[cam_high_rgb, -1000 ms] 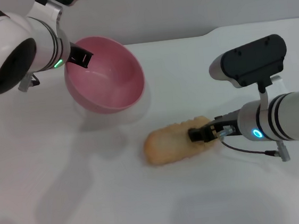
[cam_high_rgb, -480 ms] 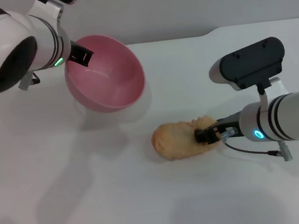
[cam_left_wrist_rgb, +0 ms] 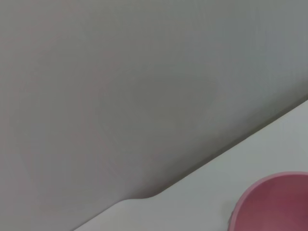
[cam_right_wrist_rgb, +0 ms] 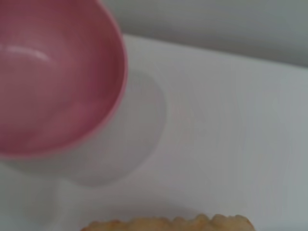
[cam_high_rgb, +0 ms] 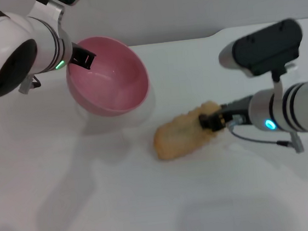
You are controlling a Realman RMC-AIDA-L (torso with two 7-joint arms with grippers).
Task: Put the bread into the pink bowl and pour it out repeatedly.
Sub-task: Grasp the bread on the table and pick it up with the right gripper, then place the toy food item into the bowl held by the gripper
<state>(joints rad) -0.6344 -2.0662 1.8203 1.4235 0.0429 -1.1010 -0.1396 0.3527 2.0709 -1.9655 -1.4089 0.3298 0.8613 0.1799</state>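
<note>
In the head view, the pink bowl (cam_high_rgb: 107, 77) is held up over the far left part of the white worktop (cam_high_rgb: 96, 199). It is tilted, with its opening turned forward and toward the right side. The left pincer (cam_high_rgb: 82, 58) grips the bowl at its left rim, with one dark finger inside the wall. The bowl is empty. Its shadow falls on the worktop below it.

The bread (cam_high_rgb: 184, 132) lies near the middle of the worktop, to the right of the bowl and well apart from it. The tan, plain side is mostly seen, and a ridged edge shows along the far side. The right pincer (cam_high_rgb: 212, 121) comes from the right and is closed on the right end of the bread. The end in the pincer looks a little raised; I cannot tell if the other end touches the worktop.

In the left wrist view, only a piece of the pink bowl's rim (cam_left_wrist_rgb: 269, 202) shows in one corner, with the worktop edge and a grey wall behind. The pincer itself is not seen here.

In the right wrist view, the bowl (cam_right_wrist_rgb: 53, 86) fills one corner, its inside empty. The ridged edge of the bread (cam_right_wrist_rgb: 168, 224) shows at the border of the picture, apart from the bowl. The fingers are not seen here.
</note>
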